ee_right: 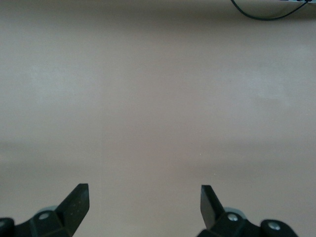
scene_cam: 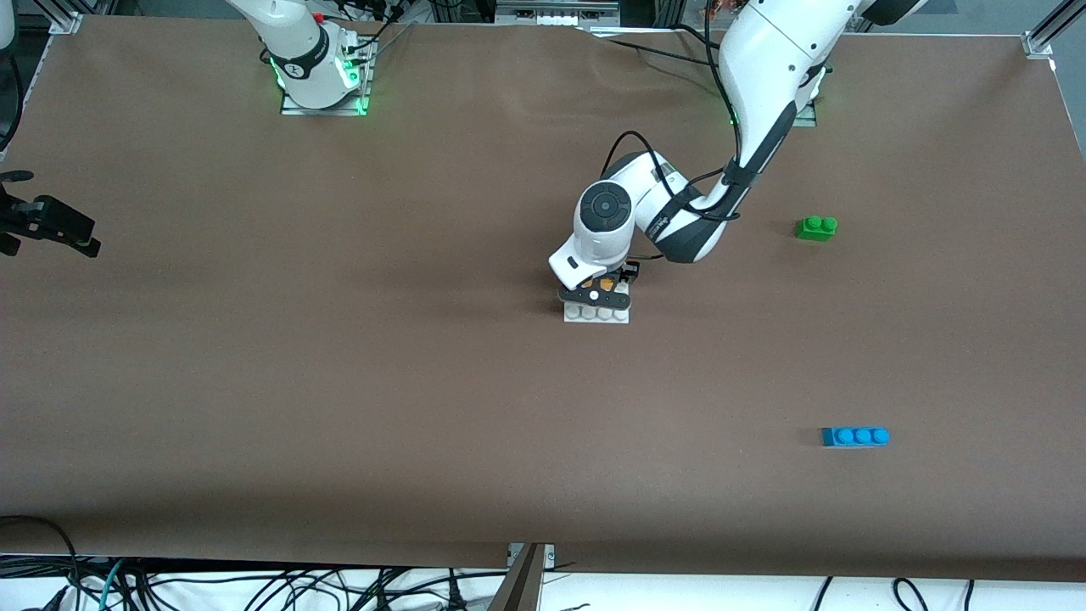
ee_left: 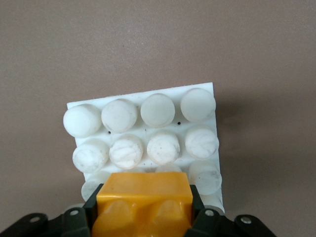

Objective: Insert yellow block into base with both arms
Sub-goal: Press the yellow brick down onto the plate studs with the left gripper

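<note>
The white studded base (scene_cam: 596, 316) lies at the table's middle. My left gripper (scene_cam: 598, 293) is shut on the yellow block (scene_cam: 607, 280) and holds it low over the part of the base farther from the front camera. In the left wrist view the yellow block (ee_left: 143, 197) sits between the black fingers (ee_left: 91, 210), studs up, and covers some studs of the base (ee_left: 206, 89). I cannot tell whether it touches them. My right gripper (scene_cam: 51, 225) waits open and empty over bare table at the right arm's end. Its fingers (ee_right: 76, 200) stand wide apart.
A green two-stud brick (scene_cam: 816, 227) lies toward the left arm's end of the table. A blue three-stud brick (scene_cam: 855, 436) lies nearer to the front camera at that same end. The brown table covering (scene_cam: 339, 382) spreads around the base.
</note>
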